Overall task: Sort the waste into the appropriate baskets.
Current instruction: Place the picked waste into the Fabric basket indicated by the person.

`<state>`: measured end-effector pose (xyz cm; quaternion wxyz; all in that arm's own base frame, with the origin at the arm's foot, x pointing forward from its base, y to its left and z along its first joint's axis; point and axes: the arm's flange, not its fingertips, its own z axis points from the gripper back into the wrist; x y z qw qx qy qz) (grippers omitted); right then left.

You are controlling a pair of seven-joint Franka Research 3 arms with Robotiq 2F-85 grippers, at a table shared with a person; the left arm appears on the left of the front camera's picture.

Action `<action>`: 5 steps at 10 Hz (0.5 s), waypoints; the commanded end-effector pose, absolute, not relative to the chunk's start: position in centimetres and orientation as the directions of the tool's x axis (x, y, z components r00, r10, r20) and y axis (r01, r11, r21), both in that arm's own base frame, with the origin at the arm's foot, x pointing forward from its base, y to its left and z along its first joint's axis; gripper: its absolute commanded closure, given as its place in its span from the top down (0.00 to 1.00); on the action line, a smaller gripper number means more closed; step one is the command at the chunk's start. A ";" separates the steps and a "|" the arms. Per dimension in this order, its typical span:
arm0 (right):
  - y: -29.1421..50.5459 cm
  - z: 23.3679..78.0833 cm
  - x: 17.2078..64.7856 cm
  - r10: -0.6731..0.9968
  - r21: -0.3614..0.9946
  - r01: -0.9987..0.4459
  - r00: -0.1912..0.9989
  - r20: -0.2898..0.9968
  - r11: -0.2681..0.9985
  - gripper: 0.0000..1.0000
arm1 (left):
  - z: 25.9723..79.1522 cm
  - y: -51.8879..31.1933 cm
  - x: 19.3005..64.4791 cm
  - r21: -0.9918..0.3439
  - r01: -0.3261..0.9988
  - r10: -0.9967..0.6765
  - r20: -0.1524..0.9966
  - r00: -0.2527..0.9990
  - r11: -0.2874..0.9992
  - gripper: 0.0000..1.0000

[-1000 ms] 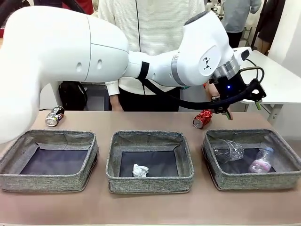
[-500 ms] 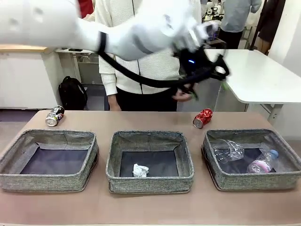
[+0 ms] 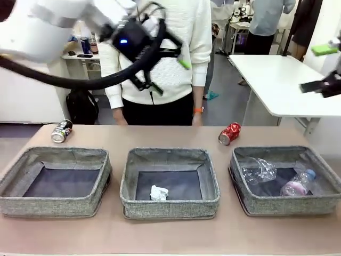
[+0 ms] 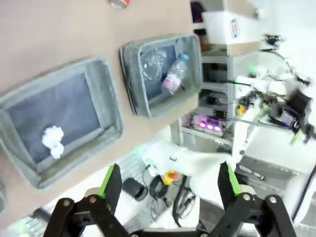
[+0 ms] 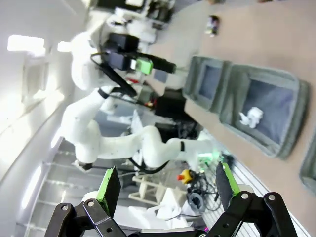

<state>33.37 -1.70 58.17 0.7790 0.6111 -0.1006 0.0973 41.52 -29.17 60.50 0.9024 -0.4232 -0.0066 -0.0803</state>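
Observation:
Three grey baskets stand in a row: left (image 3: 53, 205), middle (image 3: 169, 209), right (image 3: 287, 206). A crumpled white paper ball (image 3: 159, 193) lies in the middle one. In the right basket are a clear plastic cup (image 3: 258, 170) and a small bottle with a pink label (image 3: 297, 184). A crushed red can (image 3: 229, 134) lies on the table behind the right basket, and a dark can (image 3: 62, 131) at the far left. My left gripper (image 3: 168, 74) hangs open and empty high over the middle. My right gripper (image 3: 321, 67) is open at the right edge. The wrist views show the left gripper (image 4: 169, 180) and the right gripper (image 5: 165, 185), jaws apart and holding nothing.
A person in a white sweater (image 3: 160, 32) stands at the far side, hands near the table edge. A white side table (image 3: 277, 80) stands at the back right. The strip of table in front of the baskets (image 3: 170, 234) is bare.
My left arm has swung up and to the left, from above the right basket to high over the middle. The right gripper has come into view at the right edge. The waste has stayed put.

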 end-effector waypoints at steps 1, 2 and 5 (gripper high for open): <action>0.7 58.6 37.3 0.105 0.941 -0.321 0.945 0.311 0.103 1.00 | 57.4 -22.0 41.7 -0.835 0.096 -0.226 -0.035 0.973 0.541 1.00; 2.6 58.4 38.4 0.122 0.950 -0.306 0.947 0.297 0.059 1.00 | 56.7 -19.0 42.4 -0.880 0.068 -0.266 -0.068 0.961 0.470 1.00; 7.9 57.3 41.5 0.129 0.990 -0.141 0.982 0.137 0.024 1.00 | 55.5 -11.4 43.0 -0.993 0.115 -0.324 0.115 0.939 -0.021 1.00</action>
